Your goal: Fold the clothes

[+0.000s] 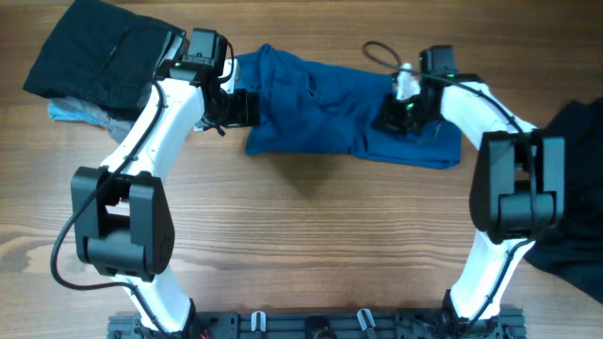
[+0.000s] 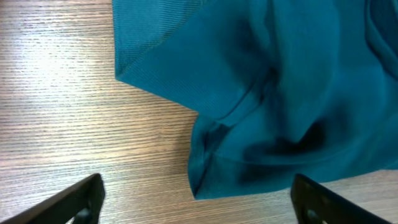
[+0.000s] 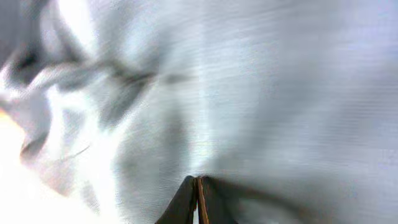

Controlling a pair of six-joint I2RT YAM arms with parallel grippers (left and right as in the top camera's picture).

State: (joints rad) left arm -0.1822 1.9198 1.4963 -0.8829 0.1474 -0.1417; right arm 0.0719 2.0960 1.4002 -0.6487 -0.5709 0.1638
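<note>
A royal-blue shirt (image 1: 330, 108) lies crumpled lengthwise across the far middle of the table. My left gripper (image 1: 247, 105) sits at its left end, wide open. In the left wrist view the shirt's folded corner (image 2: 261, 106) lies on the wood, its hem tip between the spread fingers (image 2: 81, 199) of the left gripper (image 2: 198, 200), touching neither. My right gripper (image 1: 396, 118) rests on the shirt's right part. In the right wrist view washed-out fabric (image 3: 249, 93) fills the frame, and the right gripper (image 3: 198, 183) is shut, with cloth puckering at its tips.
A black garment (image 1: 94, 56) lies at the far left, with a light-blue piece (image 1: 68, 111) and a grey piece (image 1: 115, 124) poking out beneath it. Another dark garment (image 1: 577, 179) lies at the right edge. A black cable (image 1: 377, 52) loops behind the shirt.
</note>
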